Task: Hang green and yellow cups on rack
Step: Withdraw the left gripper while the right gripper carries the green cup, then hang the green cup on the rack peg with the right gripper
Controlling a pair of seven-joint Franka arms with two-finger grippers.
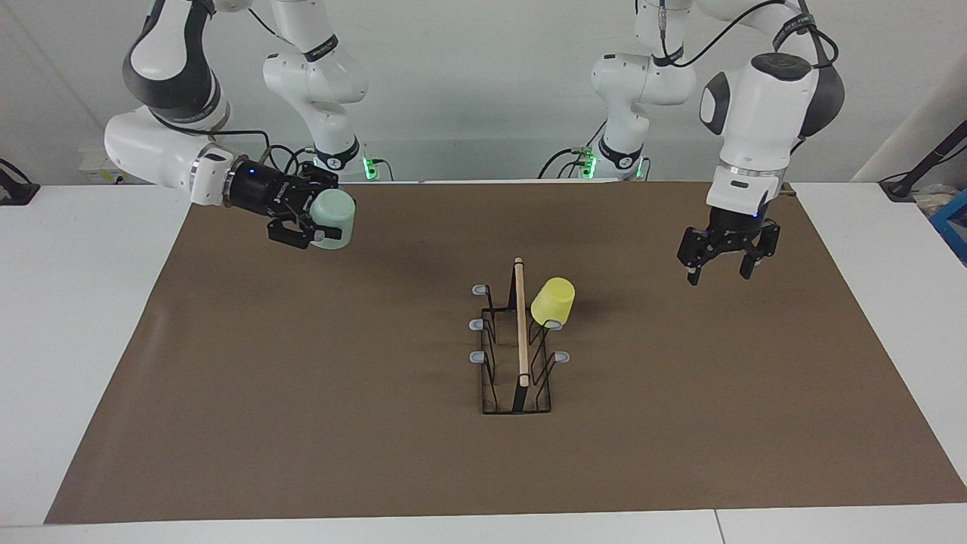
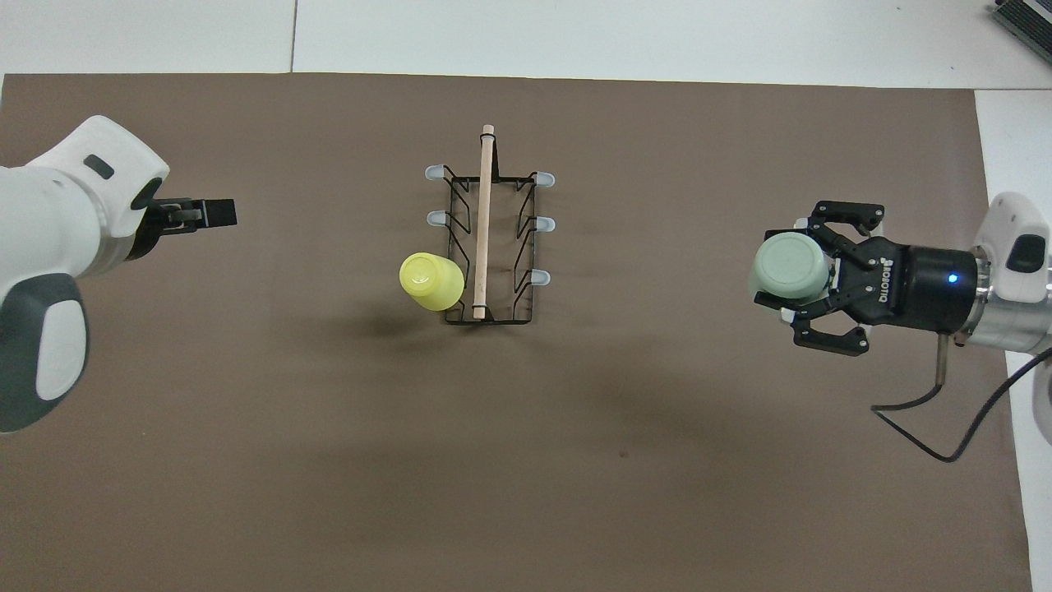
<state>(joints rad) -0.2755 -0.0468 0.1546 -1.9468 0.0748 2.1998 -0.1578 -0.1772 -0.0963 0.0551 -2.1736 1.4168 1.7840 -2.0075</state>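
Note:
The black wire rack [image 1: 520, 332] with a wooden bar stands on the brown mat in the middle; it also shows in the overhead view [image 2: 485, 230]. The yellow cup [image 1: 552, 301] hangs tilted on the rack's prong nearest the robots, on the left arm's side [image 2: 431, 281]. My right gripper [image 1: 323, 217] is shut on the pale green cup [image 1: 335, 213], held upside down in the air over the mat toward the right arm's end [image 2: 787, 265]. My left gripper [image 1: 719, 276] is open and empty, pointing down over the mat toward the left arm's end.
The brown mat [image 1: 302, 393] covers most of the white table [image 1: 83, 302]. Five grey-tipped prongs of the rack are bare. A black cable [image 2: 929, 427] hangs from the right arm's wrist.

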